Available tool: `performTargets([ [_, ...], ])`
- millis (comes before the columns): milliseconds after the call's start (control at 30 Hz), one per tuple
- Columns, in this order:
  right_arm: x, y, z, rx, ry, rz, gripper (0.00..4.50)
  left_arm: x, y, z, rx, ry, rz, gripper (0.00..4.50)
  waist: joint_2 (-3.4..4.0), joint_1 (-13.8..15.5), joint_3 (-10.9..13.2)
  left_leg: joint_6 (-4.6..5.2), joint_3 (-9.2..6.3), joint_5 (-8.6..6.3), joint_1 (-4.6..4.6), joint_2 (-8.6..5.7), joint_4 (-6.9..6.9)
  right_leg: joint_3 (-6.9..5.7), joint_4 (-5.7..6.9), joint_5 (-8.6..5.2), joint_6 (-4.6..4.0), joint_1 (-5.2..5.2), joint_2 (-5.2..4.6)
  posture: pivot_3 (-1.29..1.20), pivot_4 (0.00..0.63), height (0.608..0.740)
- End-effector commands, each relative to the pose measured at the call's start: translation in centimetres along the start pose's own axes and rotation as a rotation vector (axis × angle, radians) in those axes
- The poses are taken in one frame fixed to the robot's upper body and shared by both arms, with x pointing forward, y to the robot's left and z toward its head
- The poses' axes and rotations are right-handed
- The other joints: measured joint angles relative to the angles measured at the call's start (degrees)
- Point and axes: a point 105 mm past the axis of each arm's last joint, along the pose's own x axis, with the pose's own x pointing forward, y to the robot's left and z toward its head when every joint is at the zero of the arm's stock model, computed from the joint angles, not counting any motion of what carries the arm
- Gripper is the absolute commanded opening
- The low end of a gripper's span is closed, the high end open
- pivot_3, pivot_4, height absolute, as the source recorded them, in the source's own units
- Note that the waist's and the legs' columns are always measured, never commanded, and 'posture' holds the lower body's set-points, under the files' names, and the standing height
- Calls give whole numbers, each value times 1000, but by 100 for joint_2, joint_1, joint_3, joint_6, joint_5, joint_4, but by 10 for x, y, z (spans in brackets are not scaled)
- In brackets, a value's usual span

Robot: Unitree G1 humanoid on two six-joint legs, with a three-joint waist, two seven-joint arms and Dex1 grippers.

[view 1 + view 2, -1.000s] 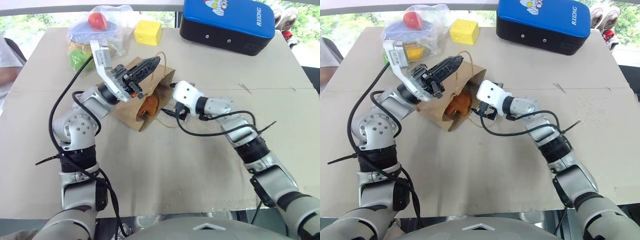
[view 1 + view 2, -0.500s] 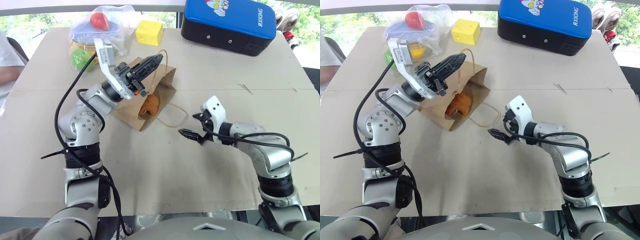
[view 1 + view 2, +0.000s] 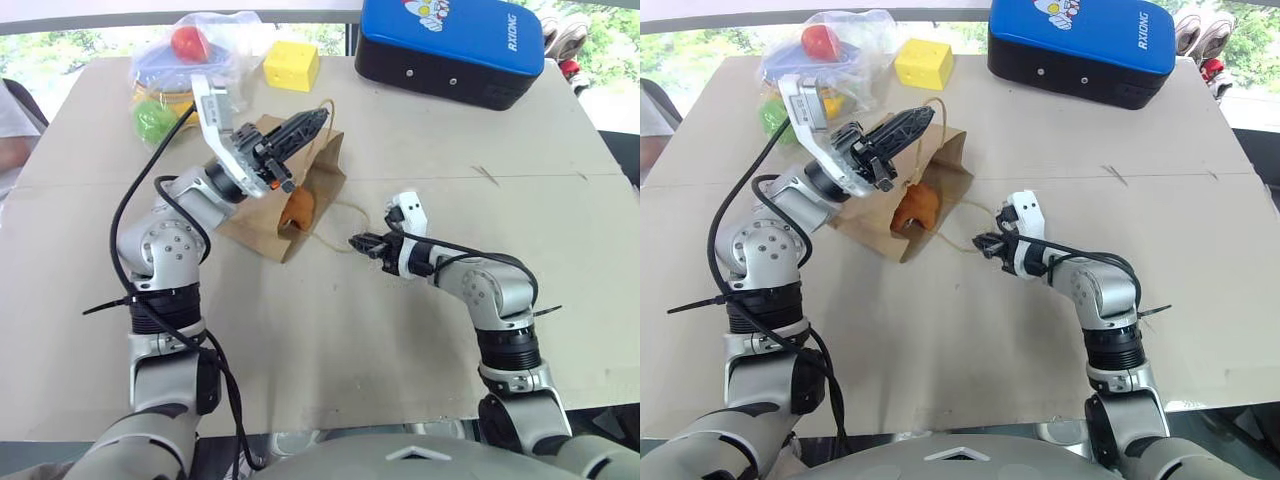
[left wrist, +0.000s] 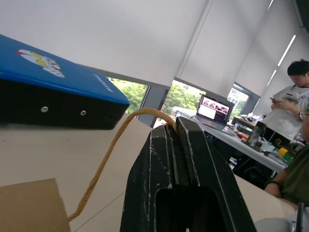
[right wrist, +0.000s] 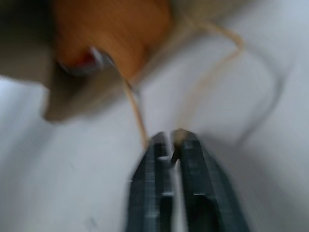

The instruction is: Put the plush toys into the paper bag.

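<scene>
My left pincer (image 3: pixel 300 127) pinches one thin handle of the light, floppy paper bag (image 3: pixel 262 212) at table centre. My right pincer (image 3: pixel 362 242) pinches its other handle (image 3: pixel 345 215), at four o'clock. The soft brown plush toy (image 3: pixel 297 209) sits inside.

Matt brown kraft paper bag (image 3: pixel 285 205), creased, with twisted paper-cord loop handles (image 3: pixel 345 225) of pale tan, fibrous finish. Orange-brown fuzzy plush toy (image 3: pixel 298 207), soft-napped cloth, at the bag's mouth. Beige tabletop (image 3: pixel 400 340), matt and smooth, with a faint seam line across it. Crinkled clear plastic bag (image 3: pixel 200 50), glossy and translucent. Yellow holed block (image 3: pixel 291 64), matt, foam-like. Blue-topped black case (image 3: pixel 450 45), smooth with a slight sheen. Left end effector (image 4: pixel 178 140): black fingers, hard matt plastic, scuffed pale at the edges. Right end effector (image 3: pixel 362 242): black fingers on a glossy white plastic housing.
</scene>
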Motion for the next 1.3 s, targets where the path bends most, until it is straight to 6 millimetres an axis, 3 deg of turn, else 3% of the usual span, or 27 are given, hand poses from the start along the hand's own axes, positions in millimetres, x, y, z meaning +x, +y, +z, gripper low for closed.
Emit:
performTargets([
  [33, -9, 18, 26, -25, -101, 94, 48, 0, -7, 14, 45, -35, -26, 0, 0, 13, 0, 0, -1, 0, 0, 0, 0, -1, 0, 0, 0, 0, 0, 0, 150, 740],
  [200, -32, 39, 54, -35, -203, 184, 48, -1, -2, 26, 48, -63, -30, 0, 0, 15, 0, 0, -2, 0, -1, 0, 0, -2, 0, 0, 0, 0, 0, 0, 150, 740],
  [300, -60, 70, 83, -67, -318, 317, 48, -8, 9, 44, 39, -98, -17, 0, 4, 16, 3, 0, -4, 0, -1, 0, 0, -4, 1, 0, 0, 0, 1, 0, 150, 740],
  [433, -85, 101, 113, -106, -412, 440, 48, -14, 29, 66, 34, -131, 15, 0, 6, -10, 4, 1, -5, 0, 2, 2, -1, -5, 2, -1, 0, 0, 2, 0, 150, 740],
  [533, -91, 111, 122, -137, -410, 448, 48, -12, 43, 77, 35, -143, 36, 0, 6, -1, 4, 1, -4, 0, 1, 1, -3, -6, 0, -1, -1, 0, 1, 0, 150, 740],
  [633, -93, 116, 126, -147, -399, 431, 48, -3, 43, 79, 38, -147, 0, 0, 5, 10, 4, 1, 0, 0, -3, -2, -5, -5, -7, -1, 0, 1, -5, 0, 150, 740],
  [733, -98, 126, 145, -146, -467, 425, 48, 12, 40, 86, -10, -212, -42, 0, 5, 25, 5, 1, -2, 0, -11, -2, -6, -7, -11, -1, 0, -3, -7, 0, 150, 740],
  [867, -92, 107, 129, -148, -381, 296, 48, 21, 43, 59, -3, -103, -42, 0, -5, 17, -3, 2, -2, 0, -14, -2, -8, -5, -14, 0, 1, -6, -6, 0, 150, 740],
  [1033, -104, 124, 149, -147, -454, 350, 48, 34, 40, 90, -9, -147, -63, 0, 1, -14, 8, 3, 0, 0, -30, 0, -6, -1, -1, 0, 0, -28, -3, 0, 150, 740],
  [1200, -103, 126, 149, -143, -431, 345, 48, 35, 44, 85, -15, -56, -56, 0, 4, -9, 5, 4, -3, 0, -49, 2, 2, -3, -4, 0, 1, -41, 0, 0, 150, 740],
  [1300, -106, 135, 151, -139, -428, 386, 48, 36, 42, 96, -5, -70, -63, 0, 3, 6, 5, 4, -10, 0, -57, 2, 6, -11, -3, 0, 1, -44, -2, 0, 150, 740],
])
